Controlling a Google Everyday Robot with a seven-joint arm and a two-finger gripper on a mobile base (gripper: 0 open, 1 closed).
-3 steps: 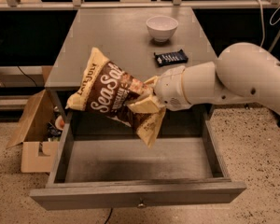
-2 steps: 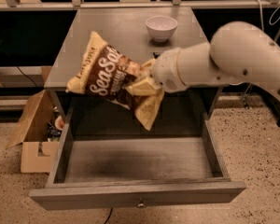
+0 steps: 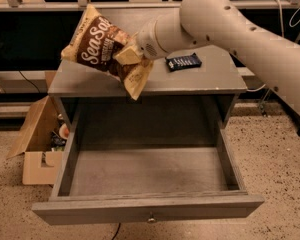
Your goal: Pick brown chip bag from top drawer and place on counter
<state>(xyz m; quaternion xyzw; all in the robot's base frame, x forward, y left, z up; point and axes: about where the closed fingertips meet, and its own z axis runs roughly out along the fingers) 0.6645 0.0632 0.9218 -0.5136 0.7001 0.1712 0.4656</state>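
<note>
On the floor at the left stands an open cardboard box (image 3: pixel 35 151), apart from the work. The brown chip bag (image 3: pixel 95 44) hangs tilted over the left part of the counter (image 3: pixel 210 81), because the gripper (image 3: pixel 127 56) is clamped on its lower right half. Its low corner is close to the counter's near edge. I think there is free room further in, left of the dark blue bar (image 3: pixel 183 61). The top drawer (image 3: pixel 150 171) stands open below.

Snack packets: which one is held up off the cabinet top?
The brown chip bag, gripped by the gripper above the counter; the dark blue bar lies flat on it.
</note>
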